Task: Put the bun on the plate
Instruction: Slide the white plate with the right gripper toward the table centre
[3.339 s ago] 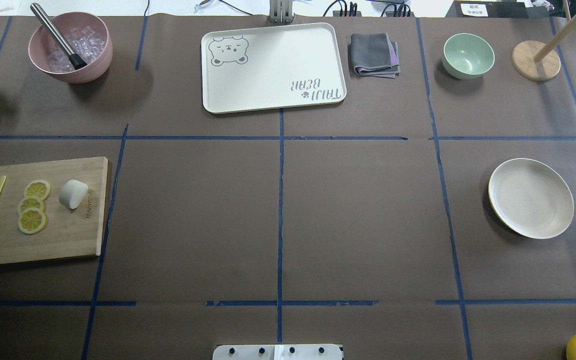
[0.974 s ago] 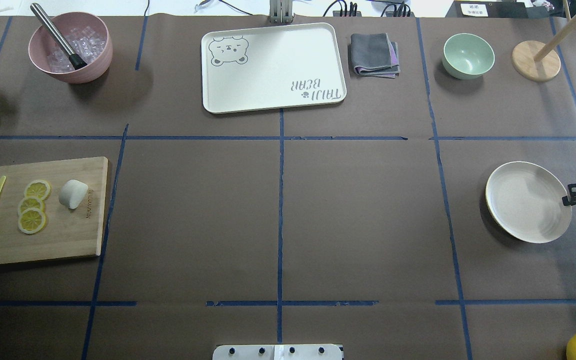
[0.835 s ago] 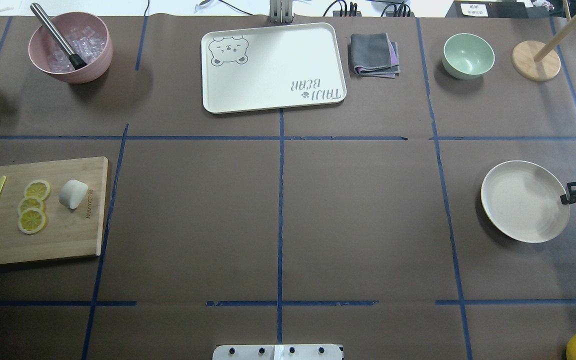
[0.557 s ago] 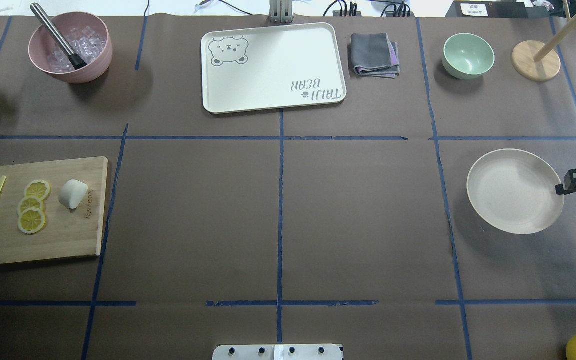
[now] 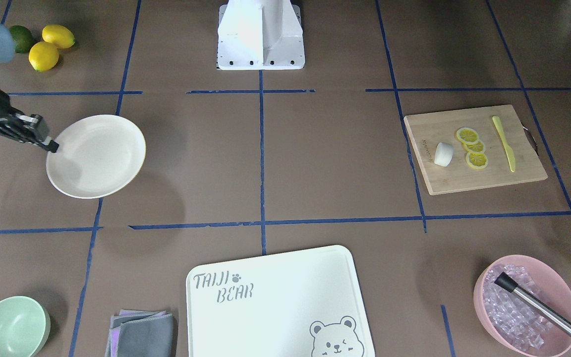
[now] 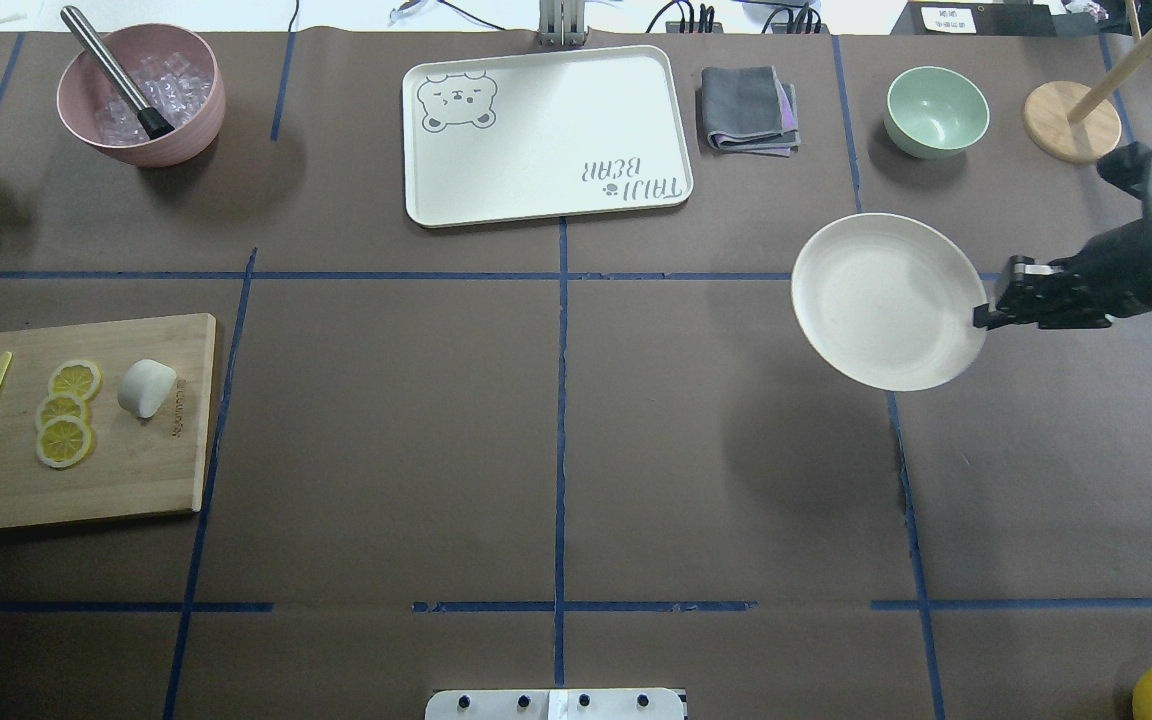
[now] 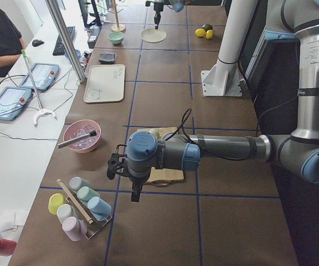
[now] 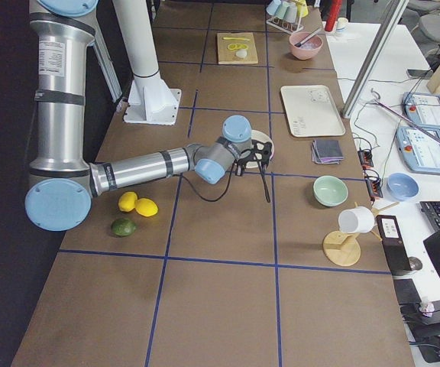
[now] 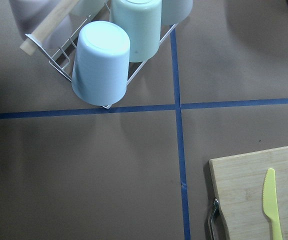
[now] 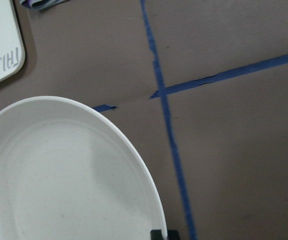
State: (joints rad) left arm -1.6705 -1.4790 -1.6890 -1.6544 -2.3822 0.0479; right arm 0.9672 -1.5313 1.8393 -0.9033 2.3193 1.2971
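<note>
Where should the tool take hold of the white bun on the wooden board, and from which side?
Probably the middle of the bun, across its short width, coming straight down. It lies flat on the cutting board, rounded and oblong, with lemon slices close beside it, so a sideways approach looks cramped.

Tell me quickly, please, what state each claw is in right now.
Left claw: wide open and empty.
Right claw: closed on the plate rim.
</note>
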